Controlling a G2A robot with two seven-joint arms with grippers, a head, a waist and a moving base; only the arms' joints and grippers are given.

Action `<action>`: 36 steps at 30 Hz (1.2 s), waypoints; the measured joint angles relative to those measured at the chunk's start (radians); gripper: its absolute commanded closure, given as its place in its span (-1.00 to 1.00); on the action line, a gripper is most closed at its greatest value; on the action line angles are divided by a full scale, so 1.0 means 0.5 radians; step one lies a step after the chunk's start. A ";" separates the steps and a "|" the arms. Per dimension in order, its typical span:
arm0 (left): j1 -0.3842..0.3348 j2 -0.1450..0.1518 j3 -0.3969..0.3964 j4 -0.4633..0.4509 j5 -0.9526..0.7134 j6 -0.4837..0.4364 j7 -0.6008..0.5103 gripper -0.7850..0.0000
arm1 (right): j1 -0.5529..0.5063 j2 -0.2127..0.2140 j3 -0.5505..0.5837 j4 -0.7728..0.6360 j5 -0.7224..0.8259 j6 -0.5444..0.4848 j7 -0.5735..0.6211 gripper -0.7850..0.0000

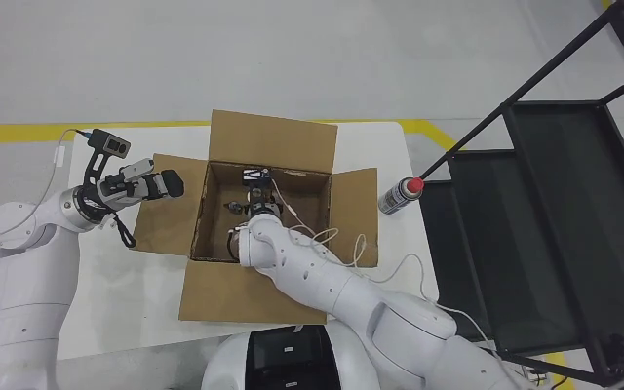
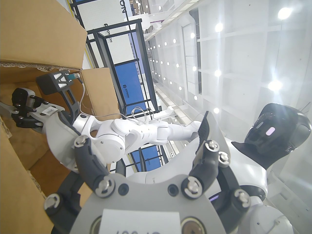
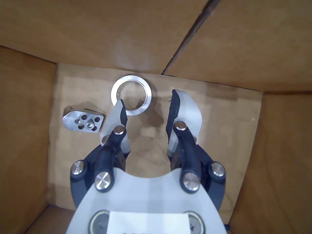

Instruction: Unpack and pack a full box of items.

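Reaching down into the open cardboard box (image 1: 273, 136), your right gripper (image 3: 147, 98) hangs just above the box floor with its fingers spread apart and nothing between them. Below it a metal ring (image 3: 131, 77) lies flat on the floor, and one fingertip overlaps the ring's edge; whether they touch, you cannot tell. A small metal block (image 3: 81, 120) drilled with several holes lies just beside the ring, apart from it. The box sits in the middle of the white table (image 1: 380, 136) with all four flaps folded outward. Your left gripper (image 2: 143, 142) hovers over the box's left flap, outside the box, with its fingers wide apart and holding nothing. A spray can (image 1: 398, 197) with a red cap stands on the table just right of the right flap. A dark shelf rack (image 1: 526, 224) stands further right, off the table.
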 measured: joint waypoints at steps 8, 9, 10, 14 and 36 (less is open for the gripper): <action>0.000 0.000 0.000 0.000 0.000 0.000 0.000 -1.00 | 0.043 -0.081 0.036 0.161 0.043 -0.036 -0.078 0.11; 0.000 0.000 0.000 0.000 0.000 0.000 0.000 -1.00 | 0.049 -0.093 0.039 0.186 0.046 -0.041 -0.087 0.12; 0.000 0.000 0.000 0.000 0.000 0.000 0.000 -1.00 | 0.053 -0.102 0.042 0.204 0.048 -0.044 -0.092 0.21; 0.000 0.000 0.000 0.000 0.000 0.000 0.000 -1.00 | 0.064 -0.140 0.052 0.282 0.056 -0.052 -0.111 0.55; 0.000 0.000 0.000 0.000 0.000 0.000 0.000 -1.00 | -0.067 -0.154 0.150 0.096 -0.141 0.048 -0.233 1.00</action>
